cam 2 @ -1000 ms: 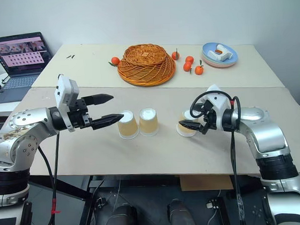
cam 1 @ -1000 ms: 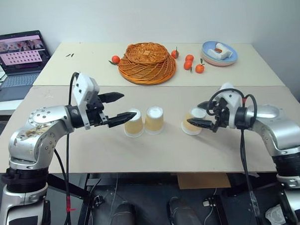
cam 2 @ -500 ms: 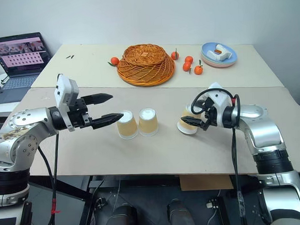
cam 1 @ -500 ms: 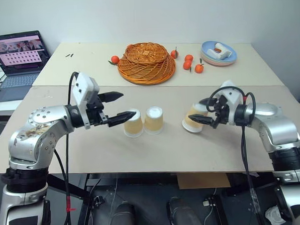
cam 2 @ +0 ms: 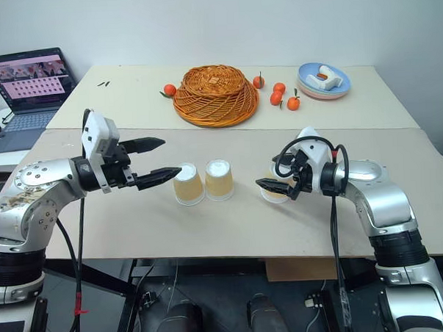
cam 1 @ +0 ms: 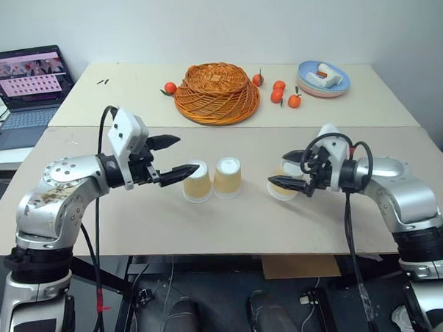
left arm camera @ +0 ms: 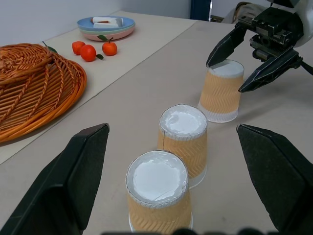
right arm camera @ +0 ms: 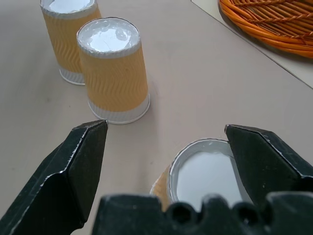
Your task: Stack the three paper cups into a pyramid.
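Three paper cups stand upside down on the counter (cam 1: 209,225), white bases up. Two sit just beside each other near the middle: the left cup (cam 1: 197,183) and the middle cup (cam 1: 227,177). The third cup (cam 1: 287,181) stands apart to their right.

The left gripper (cam 1: 172,155) hovers beside the left cup with its jaws spread wide, holding nothing. The right gripper (cam 1: 286,174) has its jaws open on either side of the third cup; whether a finger touches the cup is hard to tell.

Behind, an upturned wicker basket (cam 1: 217,91) lies among small oranges (cam 1: 279,95), near a stack of plates (cam 1: 324,80).
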Action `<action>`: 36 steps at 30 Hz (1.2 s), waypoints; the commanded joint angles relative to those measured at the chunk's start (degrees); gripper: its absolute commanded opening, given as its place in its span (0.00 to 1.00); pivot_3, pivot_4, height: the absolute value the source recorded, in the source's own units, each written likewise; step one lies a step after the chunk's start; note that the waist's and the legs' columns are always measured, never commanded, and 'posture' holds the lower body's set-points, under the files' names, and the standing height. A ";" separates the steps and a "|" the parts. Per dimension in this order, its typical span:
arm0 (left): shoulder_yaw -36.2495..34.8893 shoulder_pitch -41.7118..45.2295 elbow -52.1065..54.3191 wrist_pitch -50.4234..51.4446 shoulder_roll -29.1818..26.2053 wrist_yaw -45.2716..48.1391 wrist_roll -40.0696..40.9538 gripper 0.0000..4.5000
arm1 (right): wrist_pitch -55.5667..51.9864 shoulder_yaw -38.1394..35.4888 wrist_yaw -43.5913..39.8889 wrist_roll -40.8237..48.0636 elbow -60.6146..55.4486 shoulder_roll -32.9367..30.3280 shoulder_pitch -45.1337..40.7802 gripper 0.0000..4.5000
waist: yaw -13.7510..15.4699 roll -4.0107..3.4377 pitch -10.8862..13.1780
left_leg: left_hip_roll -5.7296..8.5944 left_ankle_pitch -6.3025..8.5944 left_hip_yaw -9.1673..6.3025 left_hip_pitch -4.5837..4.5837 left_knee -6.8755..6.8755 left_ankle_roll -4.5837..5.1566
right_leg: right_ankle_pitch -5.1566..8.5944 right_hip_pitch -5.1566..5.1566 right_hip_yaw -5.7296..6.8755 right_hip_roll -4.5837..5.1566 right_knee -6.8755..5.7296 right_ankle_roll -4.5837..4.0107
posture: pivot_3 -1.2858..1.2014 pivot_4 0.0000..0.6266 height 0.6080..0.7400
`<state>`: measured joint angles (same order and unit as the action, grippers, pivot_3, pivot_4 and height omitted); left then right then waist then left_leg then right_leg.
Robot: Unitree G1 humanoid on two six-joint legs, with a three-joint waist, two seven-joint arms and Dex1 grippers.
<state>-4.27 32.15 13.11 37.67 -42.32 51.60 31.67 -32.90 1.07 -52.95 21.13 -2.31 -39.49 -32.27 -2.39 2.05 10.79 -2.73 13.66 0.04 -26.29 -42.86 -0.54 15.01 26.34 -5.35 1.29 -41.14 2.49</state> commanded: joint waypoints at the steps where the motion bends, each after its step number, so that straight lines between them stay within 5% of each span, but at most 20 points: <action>1: -0.65 1.09 1.09 -1.04 -0.06 0.20 0.18 0.98 | -0.38 -5.87 1.74 2.67 -1.46 -0.36 -1.29 1.00 | 0.01 0.00 0.00 | 0.00 0.00 0.00 0.00 0.00 0.00 | 0.00 0.00 0.00 0.00 0.00 0.00 | 0.52 0.24 0.48; 13: -1.33 1.39 0.50 -1.39 -0.07 -0.24 -0.02 0.98 | -0.80 -11.64 -0.19 4.42 1.68 -4.94 3.39 1.00 | 0.09 0.00 0.00 | 0.00 0.00 0.00 0.00 0.01 0.00 | 0.00 0.00 0.00 0.00 0.00 0.00 | 0.52 0.24 0.48; 36: -2.04 1.50 2.19 -0.14 -0.92 -1.45 0.50 0.98 | 3.52 -10.75 -2.75 4.71 14.74 -1.04 3.53 1.00 | -0.08 -0.01 0.01 | 0.01 0.00 0.01 0.05 -0.01 0.00 | -0.02 -0.04 -0.03 -0.01 -0.02 0.01 | 0.52 0.24 0.48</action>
<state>-4.67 32.62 13.07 37.72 -42.44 50.51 31.64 -30.34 -9.36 -56.01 26.01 12.41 -40.65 -28.26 -2.47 2.04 10.80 -2.72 13.65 0.05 -26.24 -42.87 -0.54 14.99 26.30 -5.39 1.28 -41.16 2.51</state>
